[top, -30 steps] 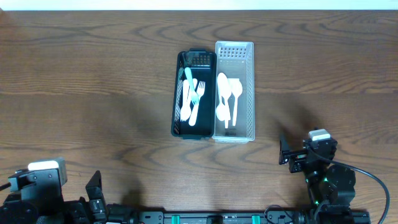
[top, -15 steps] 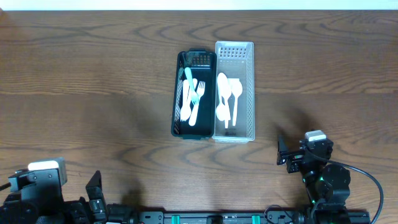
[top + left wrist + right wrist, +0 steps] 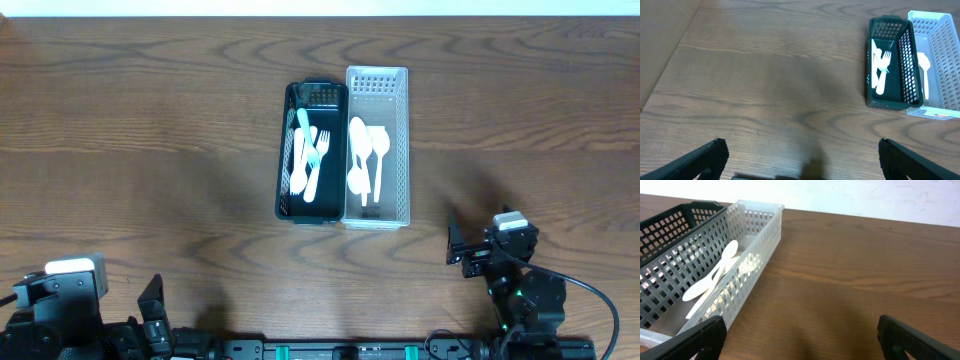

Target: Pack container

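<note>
A dark green basket at mid table holds white forks and a blue one. A white basket touching its right side holds white spoons. Both show in the left wrist view, dark basket and white basket. The right wrist view shows the white basket with spoons. My right gripper is open and empty over bare table, right of the white basket's near end. My left gripper is open and empty at the near left.
The wooden table spreads on all sides of the two baskets. A pale wall edge runs along the far side. The arm bases sit at the near edge.
The right arm has stayed still near the front edge. The baskets and cutlery have not moved.
</note>
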Robot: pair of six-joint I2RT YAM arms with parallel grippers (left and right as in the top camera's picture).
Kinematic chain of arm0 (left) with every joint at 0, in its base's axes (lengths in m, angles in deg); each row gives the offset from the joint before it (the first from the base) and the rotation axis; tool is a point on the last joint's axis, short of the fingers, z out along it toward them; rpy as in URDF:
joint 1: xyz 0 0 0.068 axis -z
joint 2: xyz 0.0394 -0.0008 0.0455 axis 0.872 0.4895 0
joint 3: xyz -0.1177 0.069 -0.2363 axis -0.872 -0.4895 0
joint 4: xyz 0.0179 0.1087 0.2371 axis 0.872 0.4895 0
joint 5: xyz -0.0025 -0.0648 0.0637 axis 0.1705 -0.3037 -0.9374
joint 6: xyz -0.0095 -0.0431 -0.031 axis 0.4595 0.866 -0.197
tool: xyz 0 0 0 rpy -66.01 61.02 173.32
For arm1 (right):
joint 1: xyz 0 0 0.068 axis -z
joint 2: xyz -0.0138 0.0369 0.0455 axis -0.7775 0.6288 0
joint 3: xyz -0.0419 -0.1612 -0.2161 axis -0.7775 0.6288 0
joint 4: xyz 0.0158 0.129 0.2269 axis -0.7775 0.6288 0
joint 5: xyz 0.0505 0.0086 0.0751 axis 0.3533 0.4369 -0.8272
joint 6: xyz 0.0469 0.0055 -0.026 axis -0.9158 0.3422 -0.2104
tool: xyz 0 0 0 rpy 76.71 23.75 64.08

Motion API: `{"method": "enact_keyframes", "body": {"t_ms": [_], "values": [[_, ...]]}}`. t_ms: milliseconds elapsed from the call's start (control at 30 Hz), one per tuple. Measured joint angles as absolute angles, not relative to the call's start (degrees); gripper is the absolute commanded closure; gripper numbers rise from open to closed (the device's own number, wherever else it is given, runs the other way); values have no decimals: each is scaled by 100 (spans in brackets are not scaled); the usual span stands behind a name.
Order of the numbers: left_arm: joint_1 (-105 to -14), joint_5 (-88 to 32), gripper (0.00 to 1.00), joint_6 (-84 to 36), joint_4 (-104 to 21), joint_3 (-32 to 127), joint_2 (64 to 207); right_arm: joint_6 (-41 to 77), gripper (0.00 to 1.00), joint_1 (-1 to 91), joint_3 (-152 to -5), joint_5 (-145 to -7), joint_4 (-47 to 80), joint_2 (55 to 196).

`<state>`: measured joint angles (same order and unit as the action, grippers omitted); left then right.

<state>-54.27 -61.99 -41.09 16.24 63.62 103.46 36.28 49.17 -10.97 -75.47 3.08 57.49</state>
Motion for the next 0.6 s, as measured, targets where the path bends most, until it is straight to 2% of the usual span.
{"method": "enact_keyframes", "body": {"t_ms": [600], "values": [[-5427, -6201, 2, -4118, 1502, 6355, 10344, 3628, 1, 4917, -1097, -7549, 308, 5749]]}}
